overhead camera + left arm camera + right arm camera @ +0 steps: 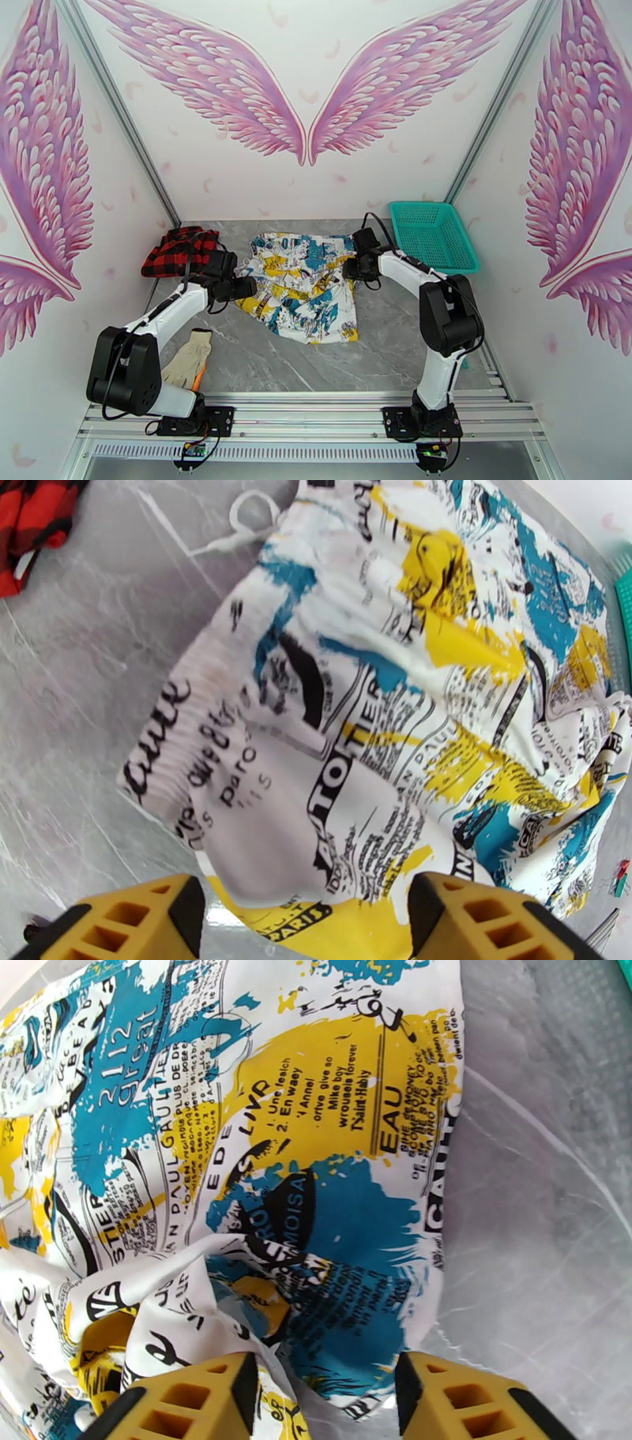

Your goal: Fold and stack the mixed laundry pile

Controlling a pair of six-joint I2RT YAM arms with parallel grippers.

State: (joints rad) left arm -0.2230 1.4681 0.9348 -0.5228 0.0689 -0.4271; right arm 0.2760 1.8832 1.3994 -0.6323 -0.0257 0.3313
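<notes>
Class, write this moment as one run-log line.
left gripper open at white printed garment | right gripper open at its right edge | red-black shirt bunched far left

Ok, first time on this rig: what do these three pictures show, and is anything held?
Two robot arms share a table. The wide picture looks down from above and behind them; the other two come from wrist cameras, yellow fingers at the bottom. The left hand and right hand sit open at opposite sides of the white printed garment, gripping nothing. A red-and-black shirt lies back left, a teal basket back right, a beige glove by the left base.
</notes>
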